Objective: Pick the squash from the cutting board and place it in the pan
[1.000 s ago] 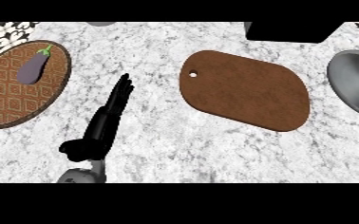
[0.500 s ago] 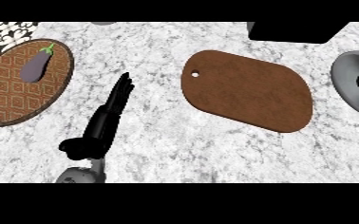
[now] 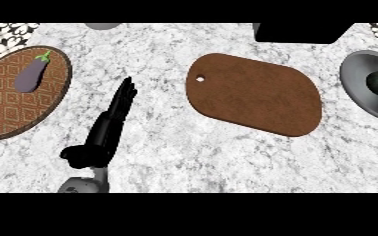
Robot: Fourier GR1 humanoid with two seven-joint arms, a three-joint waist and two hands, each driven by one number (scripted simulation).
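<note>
Robot hand [image 3: 111, 120] flat, fingers straight, holding nothing.

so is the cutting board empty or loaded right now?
Empty. The brown cutting board shows only bare surface; at the right edge, something dark sits in the grey pan, though what it is can't be told.

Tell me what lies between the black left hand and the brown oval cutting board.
Head view: only bare speckled stone counter lies between the black left hand and the brown oval cutting board.

pan [image 3: 359, 82] cut off at rt edge, dark obj [image 3: 301, 32] cut at top
</note>
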